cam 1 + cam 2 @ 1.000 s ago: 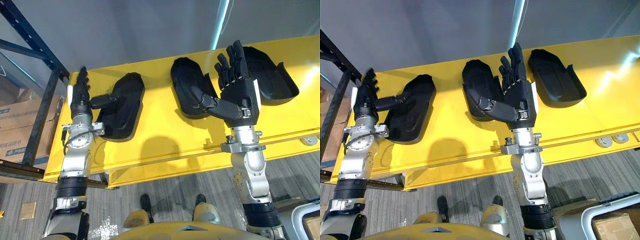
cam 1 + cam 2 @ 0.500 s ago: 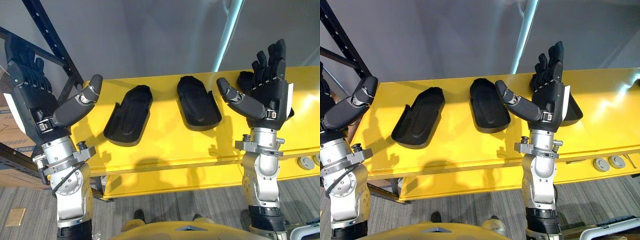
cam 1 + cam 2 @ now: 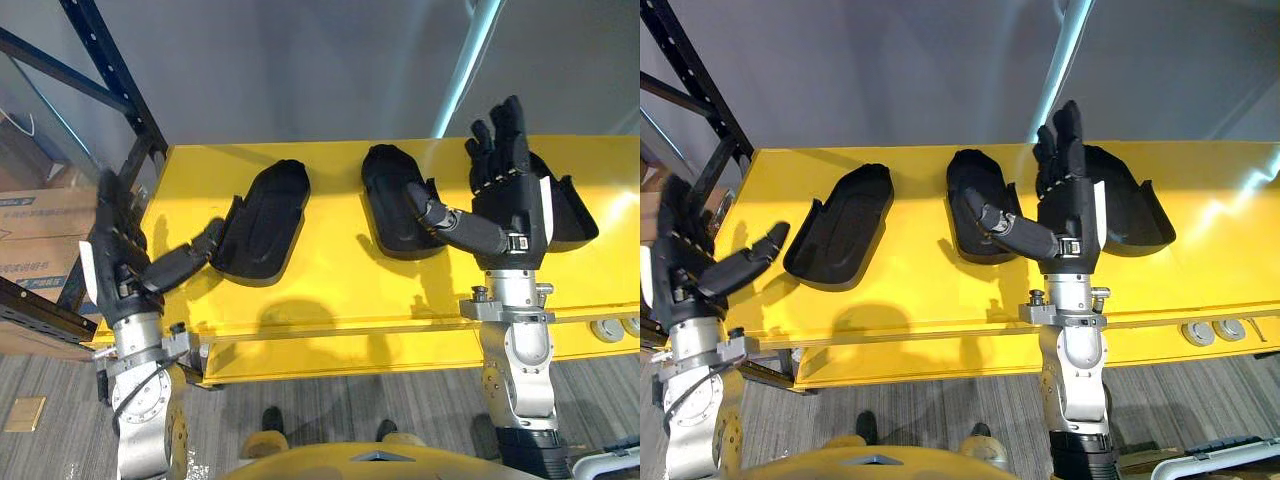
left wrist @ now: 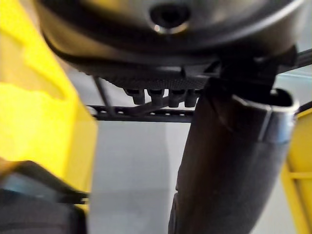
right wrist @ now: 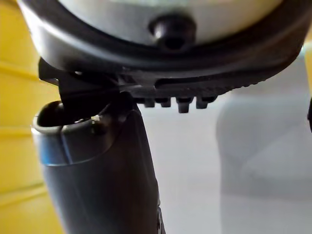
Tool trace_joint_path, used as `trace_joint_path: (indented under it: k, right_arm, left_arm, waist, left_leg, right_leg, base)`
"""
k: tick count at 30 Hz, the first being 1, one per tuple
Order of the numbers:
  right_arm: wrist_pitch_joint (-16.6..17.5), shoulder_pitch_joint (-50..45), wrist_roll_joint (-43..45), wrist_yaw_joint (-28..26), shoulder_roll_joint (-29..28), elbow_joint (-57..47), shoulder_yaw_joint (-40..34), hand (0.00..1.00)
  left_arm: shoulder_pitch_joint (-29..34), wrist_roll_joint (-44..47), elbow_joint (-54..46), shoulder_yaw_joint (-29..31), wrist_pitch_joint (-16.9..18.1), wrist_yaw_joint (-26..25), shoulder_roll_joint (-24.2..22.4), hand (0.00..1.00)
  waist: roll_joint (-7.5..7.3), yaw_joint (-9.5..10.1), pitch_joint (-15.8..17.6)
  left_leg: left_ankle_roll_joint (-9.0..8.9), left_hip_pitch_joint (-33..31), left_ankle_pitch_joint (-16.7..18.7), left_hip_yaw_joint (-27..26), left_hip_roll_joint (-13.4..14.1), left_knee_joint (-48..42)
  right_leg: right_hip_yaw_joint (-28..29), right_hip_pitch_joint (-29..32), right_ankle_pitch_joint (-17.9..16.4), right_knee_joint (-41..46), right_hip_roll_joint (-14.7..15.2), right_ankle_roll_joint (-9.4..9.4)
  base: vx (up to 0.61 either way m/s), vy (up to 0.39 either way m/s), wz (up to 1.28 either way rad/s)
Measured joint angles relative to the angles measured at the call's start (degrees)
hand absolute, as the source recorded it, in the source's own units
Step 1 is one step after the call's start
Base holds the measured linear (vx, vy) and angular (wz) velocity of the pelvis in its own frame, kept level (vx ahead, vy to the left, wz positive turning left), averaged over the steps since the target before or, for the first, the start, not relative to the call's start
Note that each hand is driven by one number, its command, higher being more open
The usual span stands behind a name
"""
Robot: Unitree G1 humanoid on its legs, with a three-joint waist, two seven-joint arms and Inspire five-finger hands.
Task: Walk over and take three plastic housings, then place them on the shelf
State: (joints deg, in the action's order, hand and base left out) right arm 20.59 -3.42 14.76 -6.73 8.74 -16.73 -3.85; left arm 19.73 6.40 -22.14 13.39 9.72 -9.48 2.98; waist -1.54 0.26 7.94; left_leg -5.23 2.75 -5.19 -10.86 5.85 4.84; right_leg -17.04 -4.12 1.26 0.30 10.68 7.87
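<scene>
On one yellow shelf (image 3: pixel 330 285), three plastic housings (image 3: pixel 262 220) (image 3: pixel 388 200) (image 3: pixel 570 210); left hand (image 3: pixel 115 265), right hand (image 3: pixel 510 200), both splayed wide.

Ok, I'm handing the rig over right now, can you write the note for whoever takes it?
Left hand: open, raised by the left end of the yellow surface, holding nothing.
Right hand: open, raised in front of the middle housing and right housing, holding nothing.
The left housing lies in a row with them on the yellow surface.
Done or left: if this surface is the shelf, placing looks finished; otherwise all three are left to pick up.
</scene>
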Motion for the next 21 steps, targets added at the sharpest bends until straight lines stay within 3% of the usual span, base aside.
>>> trace_joint_path:
  k: [8,12,21]
  right_arm:
    - [-1.61,4.47,0.51,-4.99,4.12,-0.12,0.73,1.00]
    - [-5.34,6.32,6.45,-7.25,4.59,-0.51,5.58,1.00]
    - [-13.30,8.63,5.93,-10.16,4.51,9.65,11.60,1.00]
  left_arm:
    - [1.25,0.06,0.20,1.08,-0.99,5.02,0.11,1.00]
    - [1.57,0.95,0.21,0.58,-1.16,8.22,0.17,1.00]
    - [1.94,7.87,0.20,-2.41,-0.70,17.50,0.43,1.00]
  waist:
    - [-0.59,1.37,0.18]
    - [-0.47,1.55,0.24]
    - [0.51,2.77,0.79]
  left_leg:
    - [-0.10,-0.16,0.23,0.28,-0.10,-0.03]
    - [-0.04,-0.15,0.52,0.34,-0.10,0.02]
    - [0.06,-0.74,-0.25,2.68,-0.31,0.22]
  right_leg:
    - [-0.35,-0.38,0.26,-0.42,0.07,0.08]
    - [-0.40,-0.54,0.25,-0.40,0.09,0.09]
    - [-2.77,-1.24,0.04,-0.23,0.20,-0.13]
  base:
    - [0.01,-0.001,0.02]
    - [-0.01,0.000,0.00]
    - [-0.02,-0.006,0.13]
